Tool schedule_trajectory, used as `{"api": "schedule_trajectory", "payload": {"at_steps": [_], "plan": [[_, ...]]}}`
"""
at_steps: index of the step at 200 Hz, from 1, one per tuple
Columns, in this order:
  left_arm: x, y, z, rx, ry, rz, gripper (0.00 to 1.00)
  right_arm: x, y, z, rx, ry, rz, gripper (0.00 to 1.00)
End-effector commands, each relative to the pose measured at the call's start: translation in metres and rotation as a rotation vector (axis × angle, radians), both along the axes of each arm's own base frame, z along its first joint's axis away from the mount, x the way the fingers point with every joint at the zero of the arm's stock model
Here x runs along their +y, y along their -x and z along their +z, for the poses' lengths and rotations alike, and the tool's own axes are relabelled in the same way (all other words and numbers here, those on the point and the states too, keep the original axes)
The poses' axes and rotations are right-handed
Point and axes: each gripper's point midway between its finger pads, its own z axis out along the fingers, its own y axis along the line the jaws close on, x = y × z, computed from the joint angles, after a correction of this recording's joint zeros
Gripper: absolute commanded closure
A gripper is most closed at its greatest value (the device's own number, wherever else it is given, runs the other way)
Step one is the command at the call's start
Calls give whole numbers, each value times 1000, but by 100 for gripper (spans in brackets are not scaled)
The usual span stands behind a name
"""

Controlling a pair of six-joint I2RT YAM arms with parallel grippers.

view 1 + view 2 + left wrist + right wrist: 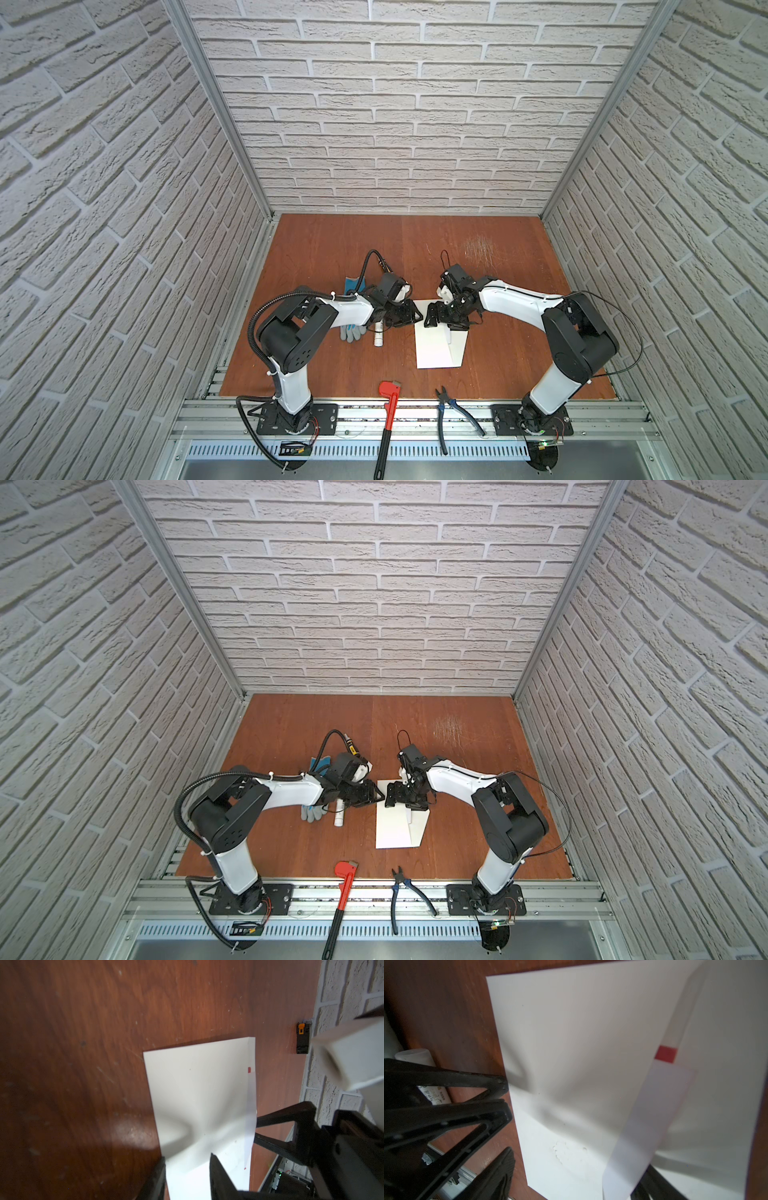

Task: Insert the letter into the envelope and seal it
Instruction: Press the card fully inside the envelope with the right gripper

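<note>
Pale pink letter (pixel 654 1109) w/ a red patch at one end stands tilted at the open long side of the envelope (pixel 436 347), btw the envelope body and its flap (pixel 457 353). How far it's in, can't tell. In both top views it's only a thin sliver. White paper envelope lies near mid table (pixel 332 257), long axis running front to back, flap open on the right side. Left gripper (pixel 188 1159) is at the envelope's left edge near the far corner, jaws approx half apart, both tips on or right at the paper edge, nothing pinched btw them. Paper looks dented there. Right gripper (pixel 579 1165) hangs over the envelope's far end from the other side, jaws wide, one finger right by the letter, gripping nothing. Just left of the envelope: white tube (pixel 378 338), then grey-blue glove (pixel 353 330), both partly under the left arm. At the front edge, well apart from the envelope: red pipe wrench (pixel 388 409) and blue-handled pliers (pixel 451 413), both reaching over the metal rail (pixel 415 419).
</note>
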Motion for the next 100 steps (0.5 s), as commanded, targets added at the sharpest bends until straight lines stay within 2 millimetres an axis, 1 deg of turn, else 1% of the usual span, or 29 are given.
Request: {"api": "schedule_trajectory", "payload": {"at_steps": [1,53,100], "plan": [[4,7,-19,42,-51,-2,64,13,-2,-2,2,-21,8,15],[4,7,-18,39,-50,-4,64,17,-3,-4,1,-16,11,15],[10,7,-22,47,-67,4,64,2,-2,5,-16,55,21,14]]}}
